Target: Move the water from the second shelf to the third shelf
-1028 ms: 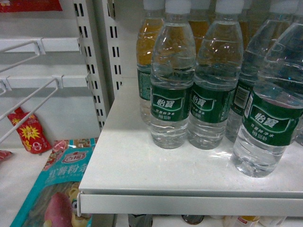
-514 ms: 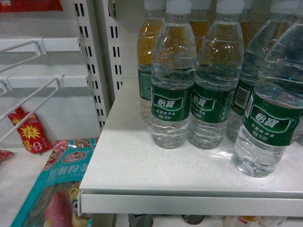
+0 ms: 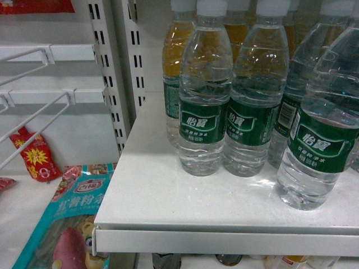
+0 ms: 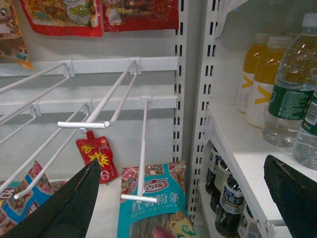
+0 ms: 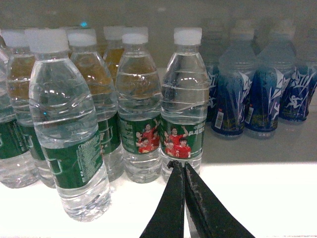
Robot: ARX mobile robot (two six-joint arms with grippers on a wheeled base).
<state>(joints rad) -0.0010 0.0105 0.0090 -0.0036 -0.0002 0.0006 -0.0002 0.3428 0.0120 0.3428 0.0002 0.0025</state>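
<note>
Water bottles upright on white shelf [image 3: 168, 202].
Right gripper [image 5: 179, 166] pressed together, just before nearest water [image 5: 184, 99]; left gripper [image 4: 188, 198] spread, apart from bottles.

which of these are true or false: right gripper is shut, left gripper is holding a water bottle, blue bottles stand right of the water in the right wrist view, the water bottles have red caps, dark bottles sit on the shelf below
1. The right gripper is shut: true, its fingers meet, holding nothing.
2. The left gripper holds a water bottle: false, it is open and empty.
3. Blue bottles stand right of the water bottles: true.
4. The water bottles have red caps: false, the caps are white.
5. Dark bottles sit on the shelf below: true.
</note>
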